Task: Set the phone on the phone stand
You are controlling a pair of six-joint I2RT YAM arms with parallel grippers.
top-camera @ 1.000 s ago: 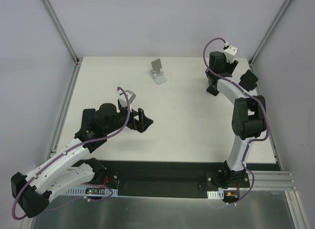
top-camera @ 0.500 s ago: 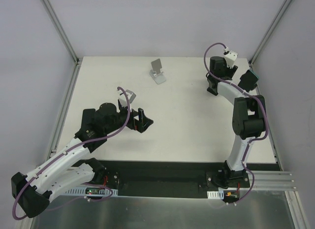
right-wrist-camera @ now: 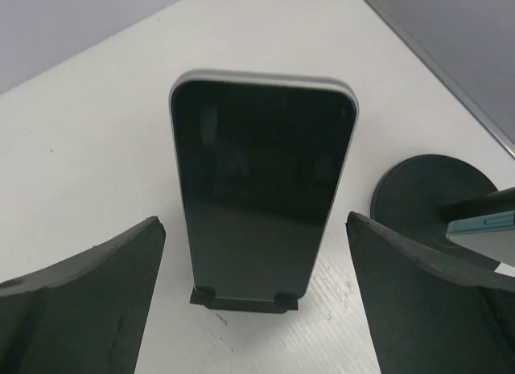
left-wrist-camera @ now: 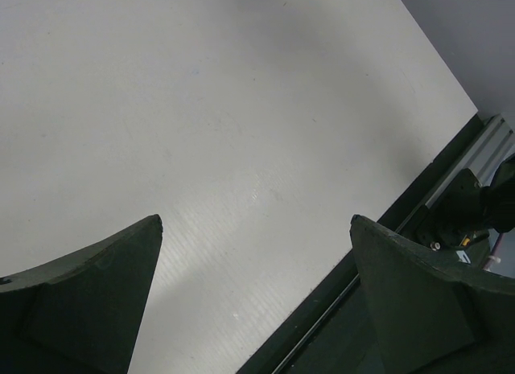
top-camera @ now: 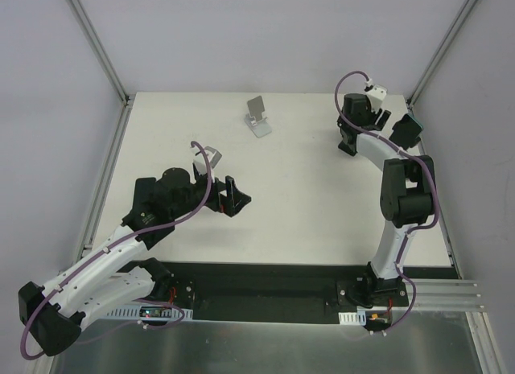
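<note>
The right gripper (right-wrist-camera: 256,223) is being held with its fingers (right-wrist-camera: 88,302) spread wide and nothing is being gripped. The phone (right-wrist-camera: 261,189) is being framed between them at the centre of the right wrist view, with no contact on either side. The phone is being propped upright, screen dark, with its lower edge being caught by the lip of a small black stand (right-wrist-camera: 244,300) on the white table (right-wrist-camera: 80,133). Just right of it, a round black base (right-wrist-camera: 430,189) is being partly hidden by the finger. In the top view, a silver stand (top-camera: 257,117) is being shown at upper centre, well apart from the right arm at upper right. The left gripper (left-wrist-camera: 256,221) is likewise being held wide open over bare table, left of centre.
</note>
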